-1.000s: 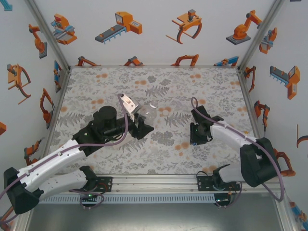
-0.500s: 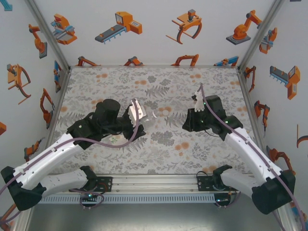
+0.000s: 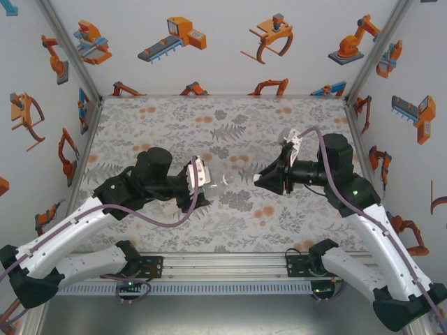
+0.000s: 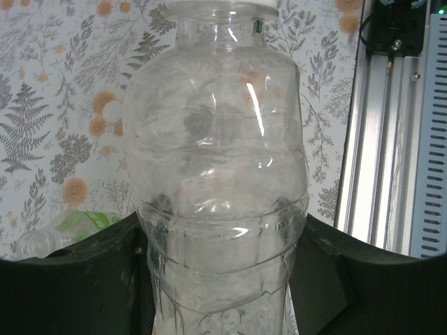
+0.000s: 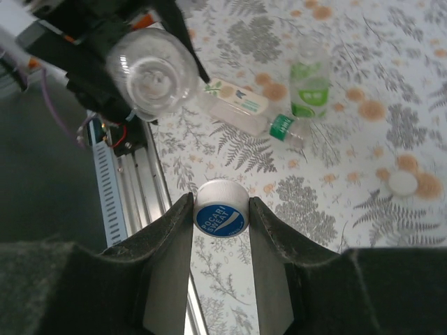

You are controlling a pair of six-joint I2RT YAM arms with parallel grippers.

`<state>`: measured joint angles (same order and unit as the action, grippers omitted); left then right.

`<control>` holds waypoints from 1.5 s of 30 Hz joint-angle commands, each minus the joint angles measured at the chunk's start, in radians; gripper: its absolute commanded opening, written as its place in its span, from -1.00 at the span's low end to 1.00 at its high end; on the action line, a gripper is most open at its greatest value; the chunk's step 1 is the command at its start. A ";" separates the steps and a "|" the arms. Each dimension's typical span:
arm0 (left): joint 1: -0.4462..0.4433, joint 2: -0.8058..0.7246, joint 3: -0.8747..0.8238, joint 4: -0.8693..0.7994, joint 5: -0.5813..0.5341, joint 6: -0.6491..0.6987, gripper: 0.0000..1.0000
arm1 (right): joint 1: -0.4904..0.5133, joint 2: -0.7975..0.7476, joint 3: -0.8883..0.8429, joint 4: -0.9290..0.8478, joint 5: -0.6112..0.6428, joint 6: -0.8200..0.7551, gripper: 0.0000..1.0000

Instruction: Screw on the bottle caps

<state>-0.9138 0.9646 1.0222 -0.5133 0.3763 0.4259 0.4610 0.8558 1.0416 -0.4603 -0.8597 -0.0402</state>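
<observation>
My left gripper point(image 3: 201, 183) is shut on the clear bottle point(image 3: 214, 178), which is held level above the table with its open mouth toward the right. In the left wrist view the bottle point(image 4: 216, 153) stands between the black fingers point(image 4: 70, 279). My right gripper point(image 3: 260, 179) faces it from the right, a short gap away, and is shut on the blue-topped white cap point(image 5: 221, 211). From the right wrist the bottle's mouth point(image 5: 152, 73) shows up and to the left of the cap. The labelled bottle point(image 5: 234, 103) lies on the table with a green cap point(image 5: 281, 127) at its neck. The translucent green bottle point(image 5: 309, 87) lies beside it.
A small white round cap point(image 5: 403, 183) lies loose on the floral table point(image 3: 230, 125). The aluminium rail point(image 4: 380, 139) runs along the near edge. Printed walls close the back and sides.
The right arm has risen and swung left with the cap, its gripper now pointing at the bottle's mouth. The left arm has turned the clear bottle level, mouth toward the right.
</observation>
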 commanded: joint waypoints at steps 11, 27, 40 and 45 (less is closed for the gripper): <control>-0.037 0.017 0.016 -0.029 0.124 0.074 -1.00 | 0.118 0.016 0.055 0.015 -0.145 -0.212 -0.93; -0.042 0.047 0.043 -0.035 0.178 0.061 -1.00 | 0.238 0.046 0.089 0.002 -0.105 -0.321 -0.95; -0.051 0.063 0.049 -0.037 0.194 0.063 -1.00 | 0.277 0.072 0.125 -0.049 -0.025 -0.366 -1.00; -0.057 0.066 0.054 -0.037 0.203 0.062 -1.00 | 0.286 0.079 0.131 -0.064 -0.015 -0.379 -1.00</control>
<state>-0.9592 1.0279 1.0393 -0.5503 0.5392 0.4808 0.7368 0.9314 1.1435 -0.5098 -0.8879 -0.3874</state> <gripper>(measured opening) 0.583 0.358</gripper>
